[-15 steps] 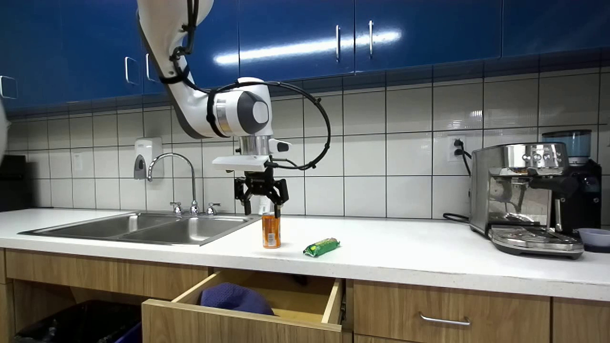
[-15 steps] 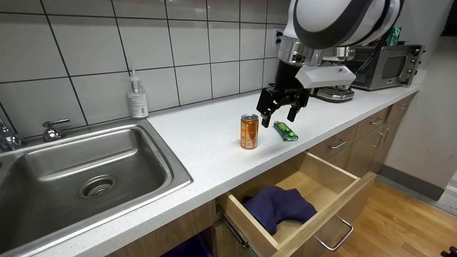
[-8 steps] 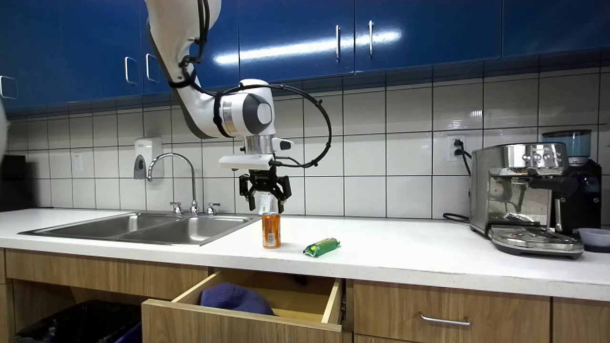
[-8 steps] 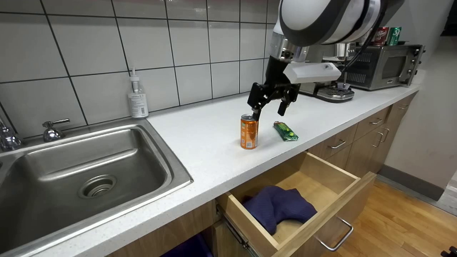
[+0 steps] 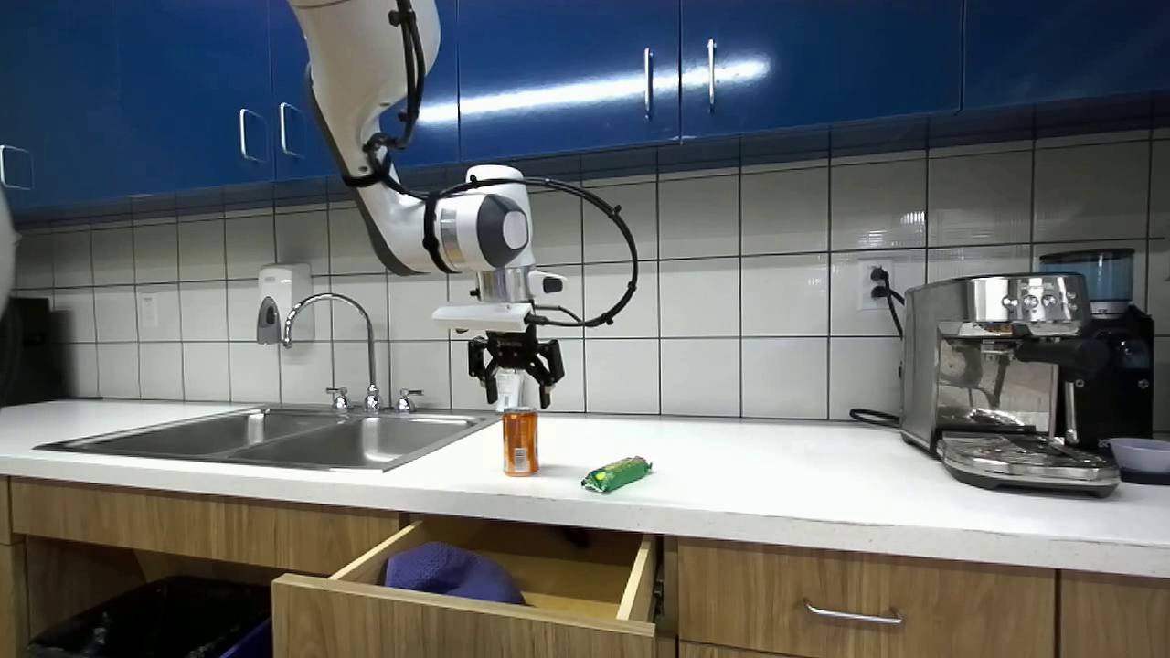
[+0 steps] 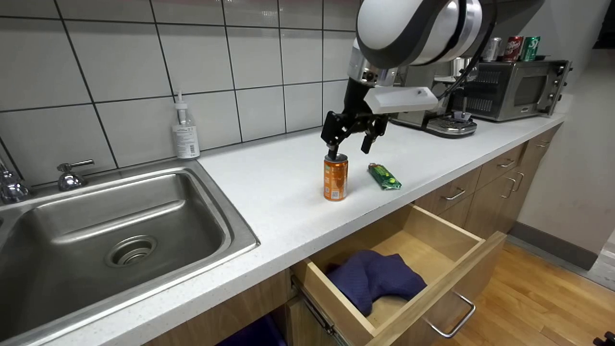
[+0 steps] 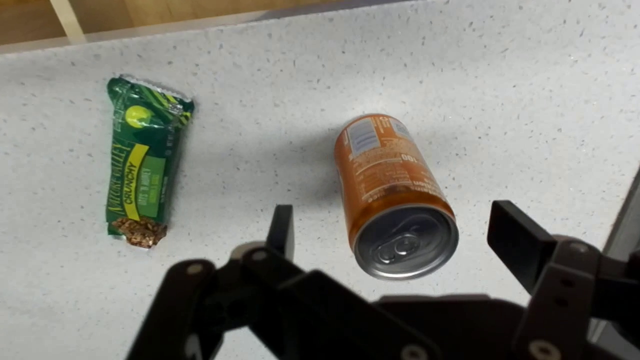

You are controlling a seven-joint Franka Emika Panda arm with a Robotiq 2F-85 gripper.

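My gripper (image 7: 400, 235) stands open with nothing held, its fingers pointing down. An orange can (image 7: 385, 170) with a silver lid is the nearest thing; it stands upright on the white counter (image 6: 269, 192). In the wrist view the can's top appears between the two fingers, apart from both. Seen in an exterior view, the gripper (image 5: 518, 395) hangs just above the can (image 5: 520, 442). Elsewhere the gripper (image 6: 350, 150) has one fingertip overlapping the can's rim; contact cannot be told. A green granola bar wrapper (image 7: 142, 165) lies beside the can.
Below the counter, a drawer (image 5: 457, 603) is pulled out, with a purple cloth (image 6: 377, 278) inside. A steel sink (image 6: 230, 211) and a soap bottle (image 6: 186, 134) are near the can. Farther along stand a coffee machine (image 5: 1005, 366) and a microwave (image 6: 523, 89) with cans on top.
The gripper has shifted over toward the can, leftward in an exterior view and slightly rightward in another. Its jaws have stayed open. Can, wrapper and drawer have not moved.
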